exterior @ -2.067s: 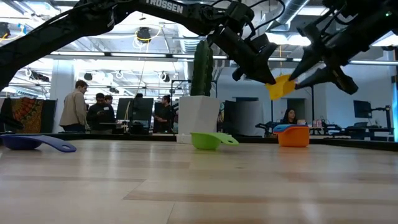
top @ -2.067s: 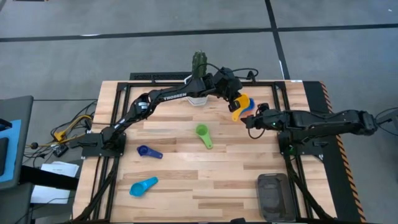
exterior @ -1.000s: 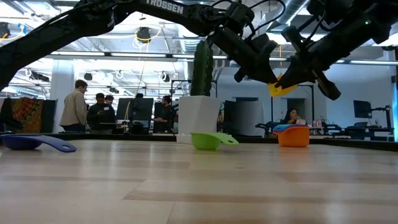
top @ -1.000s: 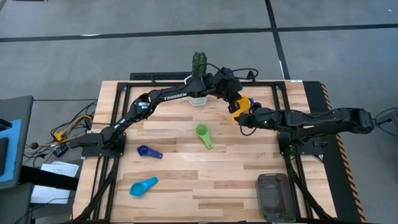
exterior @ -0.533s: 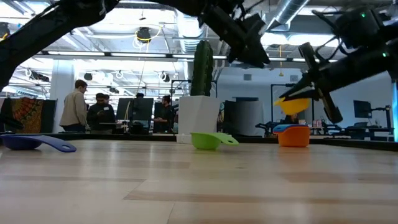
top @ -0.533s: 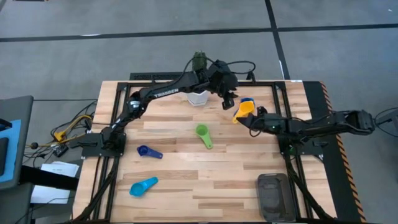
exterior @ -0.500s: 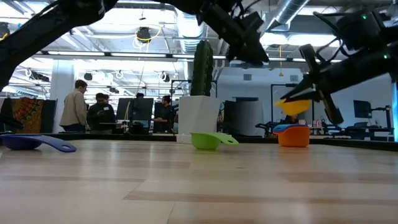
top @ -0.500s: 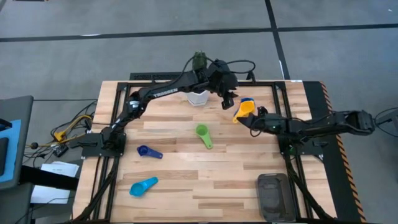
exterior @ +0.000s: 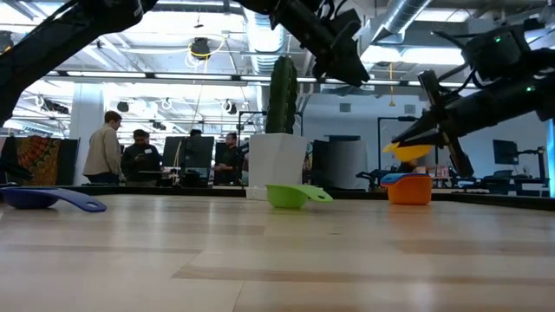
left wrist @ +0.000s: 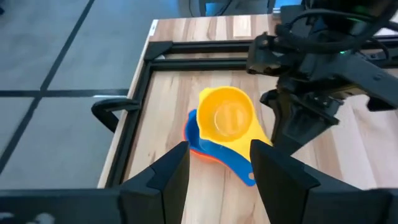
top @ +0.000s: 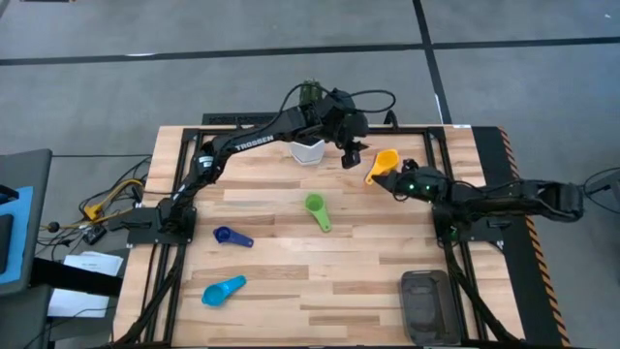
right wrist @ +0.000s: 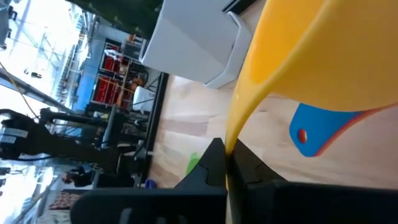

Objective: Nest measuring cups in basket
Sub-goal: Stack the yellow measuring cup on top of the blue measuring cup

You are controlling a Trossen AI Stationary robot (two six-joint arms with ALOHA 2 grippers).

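Right gripper (top: 395, 180) pinching the yellow cup (top: 384, 162) by its handle, held above the nested blue and orange cups (exterior: 409, 187) near the table's far edge, left gripper (top: 351, 155) spread empty beside the white pot (top: 308, 151), green cup (top: 314, 206) mid-table, dark grey basket (top: 425, 304) at the near right corner.

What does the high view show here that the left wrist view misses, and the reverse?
Only the high view shows the basket, green cup, dark blue cup and light blue cup. Only the left wrist view shows the orange-and-blue stack under the yellow cup. Both show that cup, held by the shut right gripper.
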